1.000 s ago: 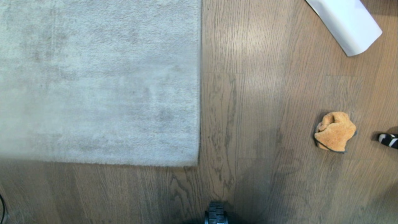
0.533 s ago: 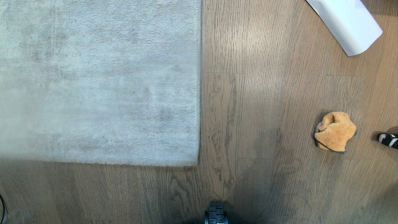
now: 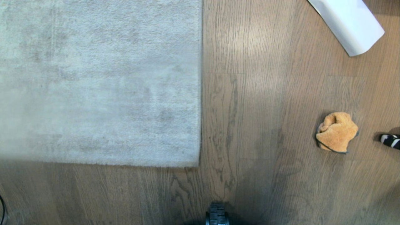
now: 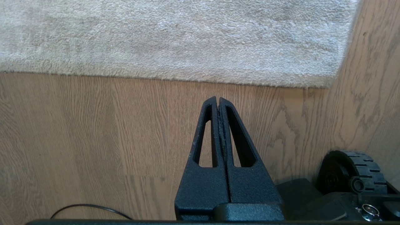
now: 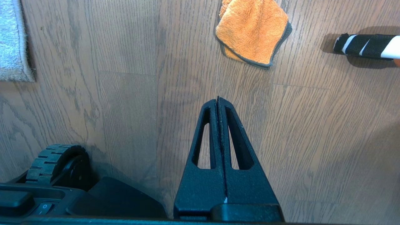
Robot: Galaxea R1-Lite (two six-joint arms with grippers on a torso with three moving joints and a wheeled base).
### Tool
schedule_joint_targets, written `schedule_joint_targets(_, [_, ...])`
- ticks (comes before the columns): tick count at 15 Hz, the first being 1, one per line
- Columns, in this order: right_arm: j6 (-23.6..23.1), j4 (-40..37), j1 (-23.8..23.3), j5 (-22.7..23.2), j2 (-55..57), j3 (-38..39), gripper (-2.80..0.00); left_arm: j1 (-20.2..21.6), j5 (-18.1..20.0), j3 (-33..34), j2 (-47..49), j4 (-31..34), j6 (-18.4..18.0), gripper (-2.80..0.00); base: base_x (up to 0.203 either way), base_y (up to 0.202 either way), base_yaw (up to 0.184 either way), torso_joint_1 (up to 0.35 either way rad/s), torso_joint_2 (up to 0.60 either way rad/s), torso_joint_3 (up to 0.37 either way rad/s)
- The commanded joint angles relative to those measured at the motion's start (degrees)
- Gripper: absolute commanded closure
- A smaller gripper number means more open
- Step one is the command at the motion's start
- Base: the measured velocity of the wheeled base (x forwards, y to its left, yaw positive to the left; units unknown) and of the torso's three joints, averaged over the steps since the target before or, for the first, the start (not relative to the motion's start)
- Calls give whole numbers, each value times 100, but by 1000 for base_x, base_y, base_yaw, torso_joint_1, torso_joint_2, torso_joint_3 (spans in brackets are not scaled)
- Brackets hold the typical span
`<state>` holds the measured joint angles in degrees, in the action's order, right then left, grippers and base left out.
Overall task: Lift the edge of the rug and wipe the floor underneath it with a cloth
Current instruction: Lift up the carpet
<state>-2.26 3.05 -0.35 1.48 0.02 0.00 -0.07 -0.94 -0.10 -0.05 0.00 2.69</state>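
A pale grey rug lies flat on the left of the wood-grain floor (image 3: 250,109), its rug edge (image 3: 200,93) running up the middle of the head view to a near corner (image 3: 197,164). The orange cloth (image 3: 336,132) sits crumpled on the floor at the right. Neither arm shows in the head view. In the left wrist view my left gripper (image 4: 217,99) hangs shut and empty over bare floor, short of the rug edge (image 4: 187,78). In the right wrist view my right gripper (image 5: 217,100) is shut and empty, with the cloth (image 5: 253,31) lying apart beyond its tips.
A white rolled paper sheet (image 3: 348,22) lies at the far right. A black-and-white striped object (image 3: 390,140) pokes in from the right edge beside the cloth. My base wheel (image 3: 216,215) shows at the bottom centre, and a thin black cable (image 4: 90,210) lies near the base.
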Motion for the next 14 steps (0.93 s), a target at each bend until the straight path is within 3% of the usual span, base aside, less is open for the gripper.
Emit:
schedule_joint_targets(1, [-3, 3, 0, 2, -2, 0, 0, -1, -3, 1, 5, 0, 3, 0, 0, 0, 0, 0, 0, 0])
schedule_joint_targets(14, [-3, 3, -1, 2, -2, 0, 0, 7, 15, -8, 52, 26, -6, 0, 0, 0, 0, 0, 0, 0])
